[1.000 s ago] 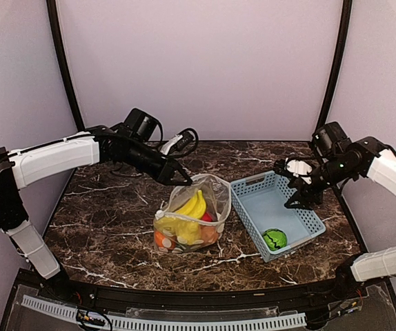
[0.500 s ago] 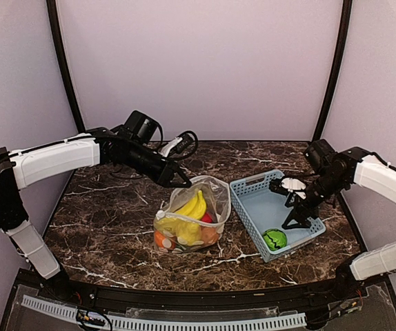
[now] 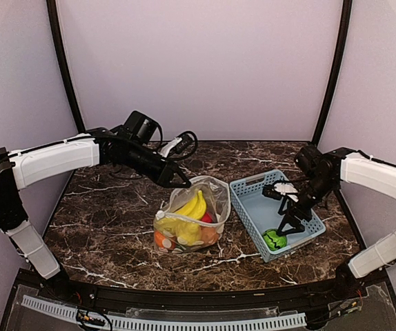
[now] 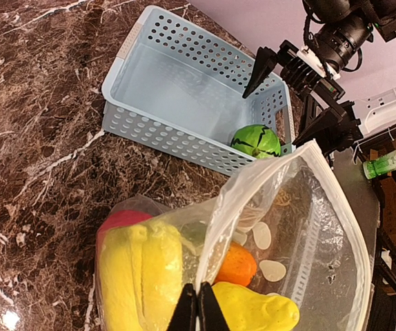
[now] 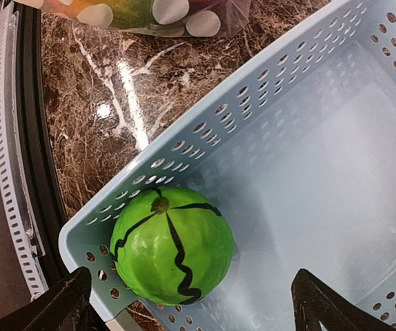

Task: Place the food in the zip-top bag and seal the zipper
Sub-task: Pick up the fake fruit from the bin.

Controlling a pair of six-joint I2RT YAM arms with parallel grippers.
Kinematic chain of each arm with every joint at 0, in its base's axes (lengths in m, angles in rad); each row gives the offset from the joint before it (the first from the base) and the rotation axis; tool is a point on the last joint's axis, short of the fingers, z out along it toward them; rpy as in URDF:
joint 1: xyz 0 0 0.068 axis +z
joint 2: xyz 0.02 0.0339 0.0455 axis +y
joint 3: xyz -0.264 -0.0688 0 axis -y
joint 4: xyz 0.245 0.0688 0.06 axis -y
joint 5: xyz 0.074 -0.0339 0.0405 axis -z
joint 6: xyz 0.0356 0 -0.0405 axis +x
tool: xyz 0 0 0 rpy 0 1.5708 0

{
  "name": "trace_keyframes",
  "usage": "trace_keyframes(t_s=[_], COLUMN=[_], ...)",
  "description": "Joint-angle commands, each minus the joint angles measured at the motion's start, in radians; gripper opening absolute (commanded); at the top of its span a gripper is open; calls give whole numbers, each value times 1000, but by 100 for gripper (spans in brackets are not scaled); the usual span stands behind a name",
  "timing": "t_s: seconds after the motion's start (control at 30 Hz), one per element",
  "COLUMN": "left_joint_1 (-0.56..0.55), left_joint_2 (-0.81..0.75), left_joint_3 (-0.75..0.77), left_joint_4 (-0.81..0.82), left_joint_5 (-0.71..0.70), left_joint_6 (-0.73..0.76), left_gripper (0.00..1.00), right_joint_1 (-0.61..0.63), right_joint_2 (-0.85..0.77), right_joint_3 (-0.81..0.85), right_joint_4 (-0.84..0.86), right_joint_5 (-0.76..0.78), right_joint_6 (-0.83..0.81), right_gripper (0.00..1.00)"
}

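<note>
Right wrist: right jaws wide, green ball (image 5: 172, 245) between them, in basket (image 5: 336, 172) corner. Left jaws pinched closed on bag (image 4: 322, 234) zipper (image 4: 210, 241); bananas (image 4: 143, 276) beside.

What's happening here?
The left gripper is shut on the bag at its rim, holding the mouth up and open. The bananas, an orange piece and a red piece are already inside. The right gripper hangs open above the green ball, the only piece in the basket, at its near corner. The bag is not sealed yet.
</note>
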Motion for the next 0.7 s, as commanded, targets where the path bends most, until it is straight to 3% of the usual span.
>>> trace_keyframes(t_s=[0.0,0.2,0.27,0.4,0.67], left_joint_1=[-5,-5,-6,-7,-7], left_joint_2=[-49,-43,-40,-40,-39], left_joint_3=[-23,-23,-23,-24,-23], left_joint_4=[-8,-7,-8,-7,-8], left_joint_5=[-6,-8,-7,-11,-14], left_joint_6=[11,9,8,8,7], left_gripper=[1,1,1,1,1], right_joint_1=[-3,-20,-33,-35,-17], right_joint_2=[5,-127,-126,-64,-35], right_joint_3=[27,75,86,119,62], right_joint_4=[51,202,207,71,20], right_joint_5=[17,171,131,-47,-81], right_joint_6=[41,135,172,59,-12], right_gripper=[99,99,99,97,88])
